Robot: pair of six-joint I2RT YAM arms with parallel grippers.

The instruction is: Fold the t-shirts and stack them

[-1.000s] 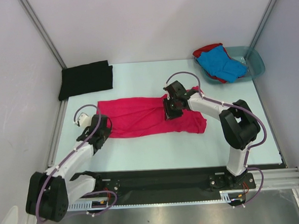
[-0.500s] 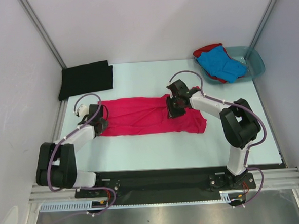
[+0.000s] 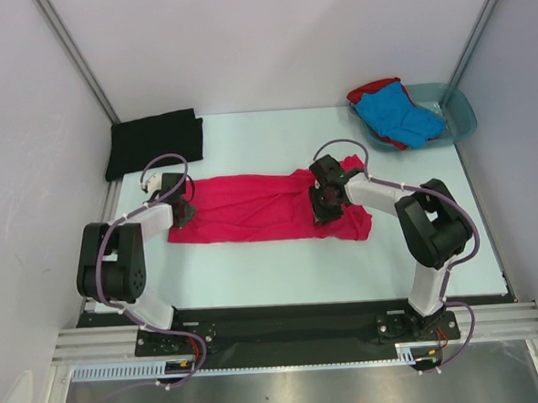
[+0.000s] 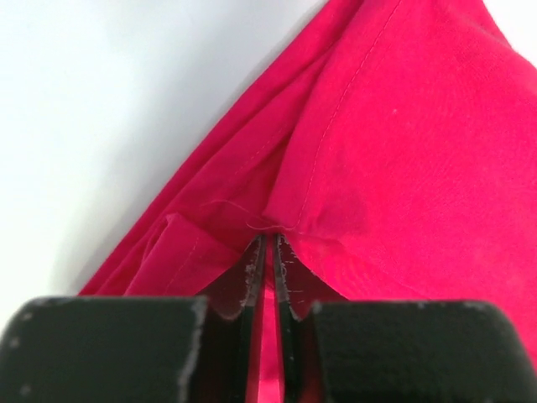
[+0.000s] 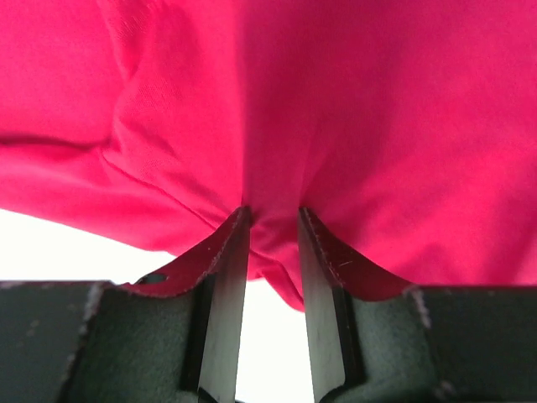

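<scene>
The magenta-pink t-shirt [image 3: 247, 208] lies crumpled lengthwise across the middle of the table. My left gripper [image 3: 180, 210] is shut on its left end; the left wrist view shows the cloth [image 4: 403, 151] pinched between nearly closed jaws. My right gripper [image 3: 324, 201] is partly open around a fold near the shirt's right part; the right wrist view shows pink cloth [image 5: 352, 109] bunched between the jaws. The black t-shirt [image 3: 154, 142] lies folded at the back left. The blue t-shirt [image 3: 396, 113] lies on the red t-shirt [image 3: 369, 90] in the basin.
The translucent teal basin [image 3: 460, 115] stands at the back right corner. Grey walls and metal frame posts close in the table on the left, back and right. A black rail runs along the near edge.
My left arm swung up and in, and its gripper moved a little farther back, still at the shirt's left end. My right gripper shifted slightly right and nearer with the cloth.
</scene>
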